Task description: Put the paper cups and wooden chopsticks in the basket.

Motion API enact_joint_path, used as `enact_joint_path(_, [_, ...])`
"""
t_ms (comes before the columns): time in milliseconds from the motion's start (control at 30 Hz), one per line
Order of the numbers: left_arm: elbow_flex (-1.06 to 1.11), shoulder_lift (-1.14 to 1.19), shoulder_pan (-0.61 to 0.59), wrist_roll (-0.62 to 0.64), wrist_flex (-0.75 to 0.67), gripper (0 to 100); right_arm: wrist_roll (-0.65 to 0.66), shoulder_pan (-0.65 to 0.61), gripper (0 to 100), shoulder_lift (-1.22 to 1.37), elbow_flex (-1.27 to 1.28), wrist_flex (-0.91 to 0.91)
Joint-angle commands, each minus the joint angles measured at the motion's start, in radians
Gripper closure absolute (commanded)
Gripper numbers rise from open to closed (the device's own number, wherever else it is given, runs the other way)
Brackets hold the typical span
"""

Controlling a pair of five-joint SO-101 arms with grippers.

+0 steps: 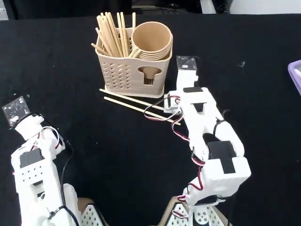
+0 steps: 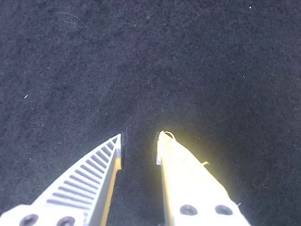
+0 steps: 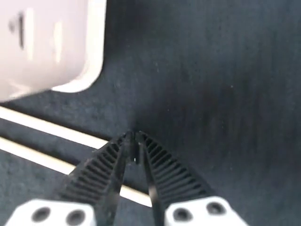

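A beige perforated basket (image 1: 123, 74) stands at the back of the black table, holding a stack of paper cups (image 1: 151, 40) and a bundle of wooden chopsticks (image 1: 111, 30). Two loose chopsticks (image 1: 129, 101) lie side by side on the cloth just in front of it. My right gripper (image 3: 133, 137) hangs over their right ends, beside the basket's corner (image 3: 51, 42), fingers shut with tips together and nothing clearly between them. The loose chopsticks (image 3: 51, 128) run under its fingers. My left gripper (image 2: 139, 136) hovers over bare cloth at the near left, slightly open and holding nothing.
The left arm (image 1: 29, 141) sits low at the near left corner and the right arm (image 1: 207, 132) stretches up the middle right. A purple object (image 1: 296, 73) pokes in at the right edge. Black cloth covers the whole table.
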Motion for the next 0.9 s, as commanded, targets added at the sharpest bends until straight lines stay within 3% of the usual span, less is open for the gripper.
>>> enact_joint_path(0, [-0.019, -0.018, -0.007, 0.003, -0.015, 87, -0.002, -0.046, 98.7, -0.101, 0.044, 0.009])
enact_joint_path(267, [-0.019, -0.018, -0.007, 0.003, -0.015, 87, -0.002, -0.149, 98.7, -0.243, 0.209, 0.017])
enact_joint_path(367, [-0.019, -0.018, -0.007, 0.003, -0.015, 87, 0.005, -0.15, 98.7, -0.348, 0.266, 0.018])
enact_joint_path(533, [-0.021, -0.018, -0.007, 0.003, -0.015, 87, 0.124, -0.144, 98.4, -0.538, 0.369, 0.014])
enact_joint_path(700, [-0.021, -0.018, -0.007, 0.003, -0.015, 87, 0.13, -0.141, 98.2, -0.642, 0.426, -0.014])
enact_joint_path(867, [-0.019, -0.018, -0.007, 0.003, -0.015, 87, 0.132, -0.114, 84.0, -0.653, 0.437, 0.003])
